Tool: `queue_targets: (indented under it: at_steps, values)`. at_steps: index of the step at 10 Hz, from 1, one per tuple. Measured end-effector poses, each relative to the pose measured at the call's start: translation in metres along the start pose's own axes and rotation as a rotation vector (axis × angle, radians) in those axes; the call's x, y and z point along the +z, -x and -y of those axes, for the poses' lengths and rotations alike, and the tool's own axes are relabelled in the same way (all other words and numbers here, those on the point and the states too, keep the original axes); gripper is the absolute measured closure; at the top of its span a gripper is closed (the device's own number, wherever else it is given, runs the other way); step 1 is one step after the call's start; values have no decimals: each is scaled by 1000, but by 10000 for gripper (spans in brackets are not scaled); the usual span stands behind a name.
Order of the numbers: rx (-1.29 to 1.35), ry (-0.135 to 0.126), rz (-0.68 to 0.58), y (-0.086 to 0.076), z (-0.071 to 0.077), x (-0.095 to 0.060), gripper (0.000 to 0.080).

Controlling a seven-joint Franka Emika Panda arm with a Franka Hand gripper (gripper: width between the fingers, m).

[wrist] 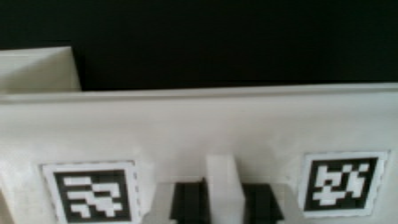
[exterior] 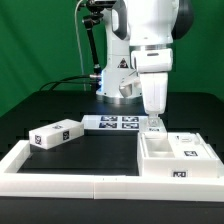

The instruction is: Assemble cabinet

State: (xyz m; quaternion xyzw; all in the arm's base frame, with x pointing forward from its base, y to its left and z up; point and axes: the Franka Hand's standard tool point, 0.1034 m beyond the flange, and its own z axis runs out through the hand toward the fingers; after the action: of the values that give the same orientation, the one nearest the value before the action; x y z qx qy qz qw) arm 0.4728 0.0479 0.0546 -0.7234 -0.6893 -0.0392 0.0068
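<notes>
- The arm (exterior: 140,30) stands tall at the far middle of the table (exterior: 100,152), its wrist turned straight down.
- The gripper (exterior: 153,122) hangs vertical, fingertips right at the far wall of the cabinet (exterior: 160,171), at the corner nearest the table's middle.
- Jaws: nearly closed, on something thin. In the exterior view the tips are small, and the wrist view is blurred, with two dark shapes flanking a thin white rib (wrist: 222,185).
- The cabinet, an open white box, sits near the front on the exterior view's right, with its near wall beside the border rail (exterior: 60,186).
- Count: one arm, one gripper, one cabinet.
- One loose white block (exterior: 55,135) lies tilted on the exterior view's left, well apart from the cabinet, showing three tags.
- One marker board (exterior: 112,123) lies flat at the far middle, just beside the gripper.
- In the wrist view, a white cabinet panel (wrist: 196,120) fills the lower part of the frame, carrying two tags: one (wrist: 93,190) and another (wrist: 343,180), one on each side of the rib.
</notes>
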Motion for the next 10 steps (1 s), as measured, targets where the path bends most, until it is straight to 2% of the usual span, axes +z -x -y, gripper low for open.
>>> queue_targets:
  at_steps: [2,4,8,10]
  values:
    - [-3,2,-1,0,-11,0,731]
    - [-10,-7,1,1,-17,0,731]
    - [-36,22,-13,3,-47,0,731]
    - [-36,19,-12,3,-46,0,731]
